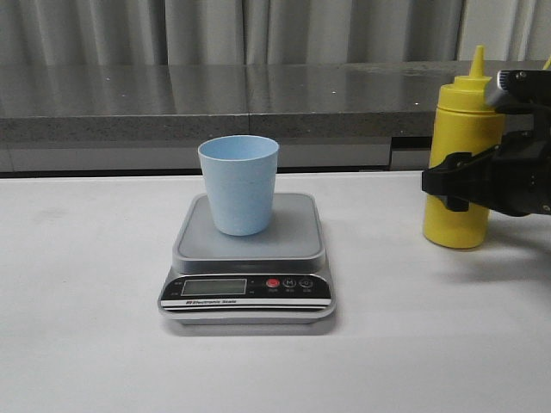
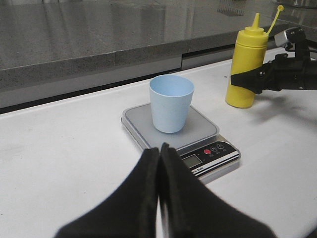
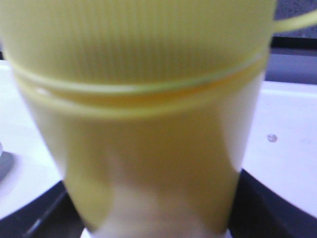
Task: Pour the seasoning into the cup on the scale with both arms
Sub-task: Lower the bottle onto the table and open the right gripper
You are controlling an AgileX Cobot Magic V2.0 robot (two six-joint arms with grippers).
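On a white table, nearest the camera in the front view, a flat silver-grey digital scale is sitting with its black front panel facing forward. The panel is showing a pale LCD display and, just beside it, a round red button. A line of white lettering is running along the panel's lower edge, too small to read.

On the scale's rounded square platform, a pale blue cup is standing upright, roughly centred, with its open mouth facing up. It is tapering toward its base and has no handle.

To the right, well apart from the scale, a tall yellow seasoning bottle is standing upright on the table, its cone nozzle pointing up. The right gripper is reaching in from the right edge, its black fingers sitting on either side of the bottle's middle. In the right wrist view the bottle is filling almost the whole picture, blurred, with a dark finger at each lower corner; the jaws are spread about the bottle's width, but whether they are pressing on it cannot be told.

In the left wrist view the left gripper is hanging on the near side of the scale, its two black fingers pressed flat together and holding nothing.

Beyond the table, a grey speckled stone ledge is running across the scene, with grey pleated curtains hanging behind it.
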